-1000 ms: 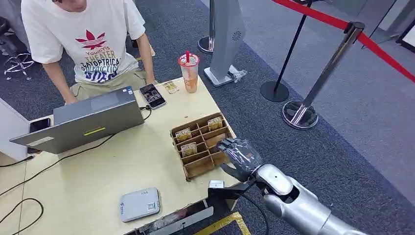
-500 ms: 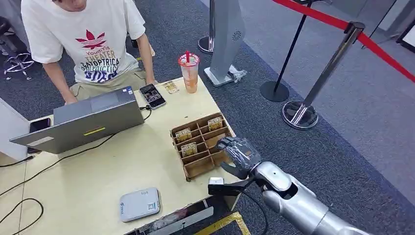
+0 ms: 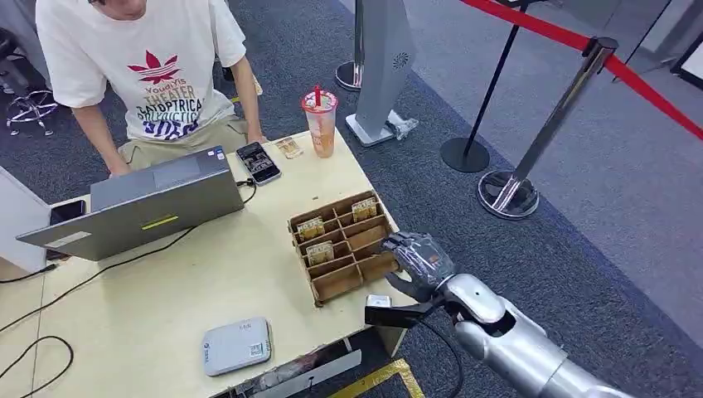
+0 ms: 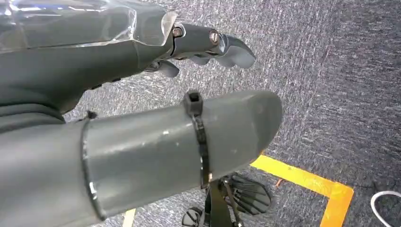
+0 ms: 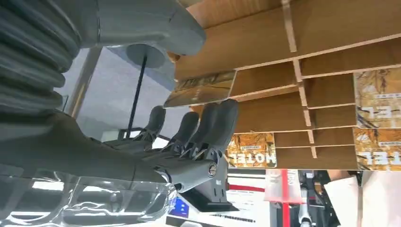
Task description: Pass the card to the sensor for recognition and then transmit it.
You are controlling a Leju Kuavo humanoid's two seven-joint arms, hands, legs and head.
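**Card pick at the tray edge: a snag is the main risk**

The wooden tray (image 3: 341,246) sits near the table (image 3: 166,290) edge at 3 o'clock, and could be shoved off by the right hand (image 3: 417,264), whose fingers (image 5: 208,124) are spread, holding nothing. The nearest card (image 5: 201,89) leans in its slot, untouched. The left hand (image 4: 208,45) hangs empty, fingers loosely apart. Contact with the tray cannot be judged.

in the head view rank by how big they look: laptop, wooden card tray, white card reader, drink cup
1. laptop
2. wooden card tray
3. white card reader
4. drink cup, though it stands farther from the camera, so its true size is uncertain.
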